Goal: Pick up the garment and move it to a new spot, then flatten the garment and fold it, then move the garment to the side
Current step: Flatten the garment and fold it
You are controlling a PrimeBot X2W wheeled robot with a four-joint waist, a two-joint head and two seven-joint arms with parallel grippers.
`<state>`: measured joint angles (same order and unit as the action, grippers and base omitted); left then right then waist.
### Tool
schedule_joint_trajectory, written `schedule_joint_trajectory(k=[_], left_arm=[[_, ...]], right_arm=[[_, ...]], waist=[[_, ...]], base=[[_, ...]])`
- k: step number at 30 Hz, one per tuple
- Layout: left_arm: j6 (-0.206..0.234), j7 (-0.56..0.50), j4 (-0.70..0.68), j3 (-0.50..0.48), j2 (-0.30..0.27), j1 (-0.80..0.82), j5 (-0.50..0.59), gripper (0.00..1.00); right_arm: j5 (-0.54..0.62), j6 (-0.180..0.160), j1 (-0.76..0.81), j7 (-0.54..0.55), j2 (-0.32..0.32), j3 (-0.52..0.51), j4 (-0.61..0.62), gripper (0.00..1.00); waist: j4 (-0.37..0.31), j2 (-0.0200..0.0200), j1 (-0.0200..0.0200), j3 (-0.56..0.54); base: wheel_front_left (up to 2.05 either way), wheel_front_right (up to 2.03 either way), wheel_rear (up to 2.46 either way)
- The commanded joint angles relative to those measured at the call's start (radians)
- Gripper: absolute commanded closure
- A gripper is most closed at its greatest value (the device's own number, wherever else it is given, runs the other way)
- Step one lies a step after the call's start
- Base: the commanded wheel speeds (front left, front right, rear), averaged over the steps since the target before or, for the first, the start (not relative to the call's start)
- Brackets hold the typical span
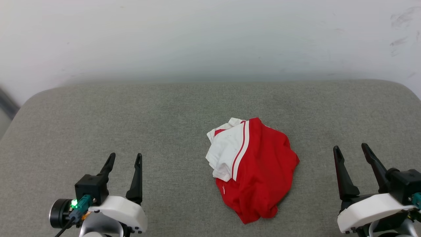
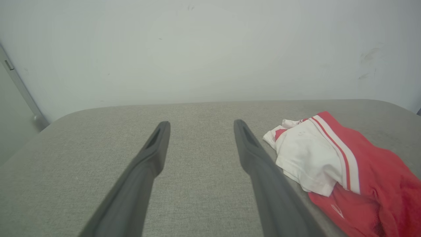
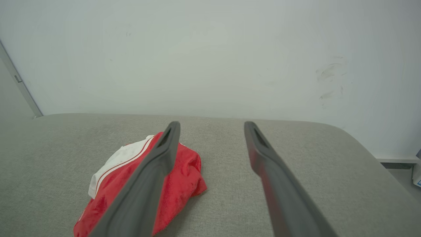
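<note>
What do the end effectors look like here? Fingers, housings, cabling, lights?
The left gripper and right gripper each have two long, dark, tapering fingers recessed near the tip, a black block housing and a white moulded shell. The left wrist carries a teal connector, a lit green light, a black cable and a black cylinder; the right has a second teal connector.

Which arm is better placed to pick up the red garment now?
Probably the right. The right gripper is open and stands nearer to the crumpled garment than the left gripper, which is also open.
</note>
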<state>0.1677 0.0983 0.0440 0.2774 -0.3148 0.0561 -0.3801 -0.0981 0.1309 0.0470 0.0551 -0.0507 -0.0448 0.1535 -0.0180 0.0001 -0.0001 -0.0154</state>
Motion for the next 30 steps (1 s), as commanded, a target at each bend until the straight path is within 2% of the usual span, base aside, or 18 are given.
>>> schedule_joint_trajectory(k=[1, 8, 15, 16, 18, 20, 21, 22, 27, 30], left_arm=[[-0.001, -0.003, -0.004, -0.001, -0.005, 0.006, -0.002, 0.0], [-0.04, -0.049, -0.004, 0.029, 0.01, 0.158, -0.008, 0.0], [-0.13, -0.177, 0.071, 0.103, 0.037, 0.402, -0.013, 0.0], [-0.13, -0.177, 0.071, 0.103, 0.037, 0.402, -0.013, 0.0], [-0.18, -0.263, 0.141, 0.15, 0.048, 0.482, -0.022, 0.0], [-0.212, -0.329, 0.191, 0.177, 0.053, 0.526, -0.033, 0.0], [-0.212, -0.329, 0.191, 0.177, 0.053, 0.526, -0.033, 0.0], [-0.235, -0.397, 0.245, 0.202, 0.054, 0.554, -0.046, 0.0], [-0.265, -0.56, 0.362, 0.239, 0.049, 0.597, -0.096, 0.0], [-0.272, -0.604, 0.396, 0.246, 0.051, 0.605, -0.116, 0.0]], right_arm=[[-0.007, 0.0, -0.003, 0.003, 0.001, 0.002, -0.003, 0.0], [0.0, 0.0, -0.028, 0.006, 0.001, 0.005, 0.009, 0.0], [0.009, 0.0, -0.064, 0.005, 0.001, 0.022, 0.024, 0.0], [0.009, 0.0, -0.064, 0.005, 0.001, 0.022, 0.024, 0.0], [0.005, 0.0, -0.081, -0.001, 0.001, 0.028, 0.024, 0.0], [0.0, 0.0, -0.093, -0.004, 0.001, 0.03, 0.023, 0.0], [0.0, 0.0, -0.093, -0.004, 0.001, 0.03, 0.023, 0.0], [-0.003, 0.0, -0.101, -0.013, 0.001, 0.027, 0.017, 0.0], [-0.017, 0.0, -0.119, -0.031, 0.001, 0.027, -0.001, 0.0], [-0.023, 0.0, -0.127, -0.04, 0.001, 0.03, -0.008, 0.0]], waist=[[0.0, -0.0001, 0.0001, 0.002], [0.005, -0.0001, 0.0001, 0.041], [-0.022, -0.0001, 0.0001, 0.115], [-0.022, -0.0001, 0.0001, 0.115], [-0.047, -0.0001, 0.0001, 0.151], [-0.065, -0.0001, 0.0001, 0.176], [-0.065, -0.0001, 0.0001, 0.176], [-0.08, -0.0001, 0.0001, 0.198], [-0.117, -0.0001, 0.0001, 0.248], [-0.129, -0.0001, 0.0001, 0.266]], base=[[0.0, 0.0, 0.0], [0.0, 0.0, 0.0], [0.0, 0.0, 0.0], [0.0, 0.0, 0.0], [0.0, 0.0, 0.0], [0.0, 0.0, 0.0], [0.0, 0.0, 0.0], [0.0, 0.0, 0.0], [0.0, 0.0, 0.0], [0.0, 0.0, 0.0]])
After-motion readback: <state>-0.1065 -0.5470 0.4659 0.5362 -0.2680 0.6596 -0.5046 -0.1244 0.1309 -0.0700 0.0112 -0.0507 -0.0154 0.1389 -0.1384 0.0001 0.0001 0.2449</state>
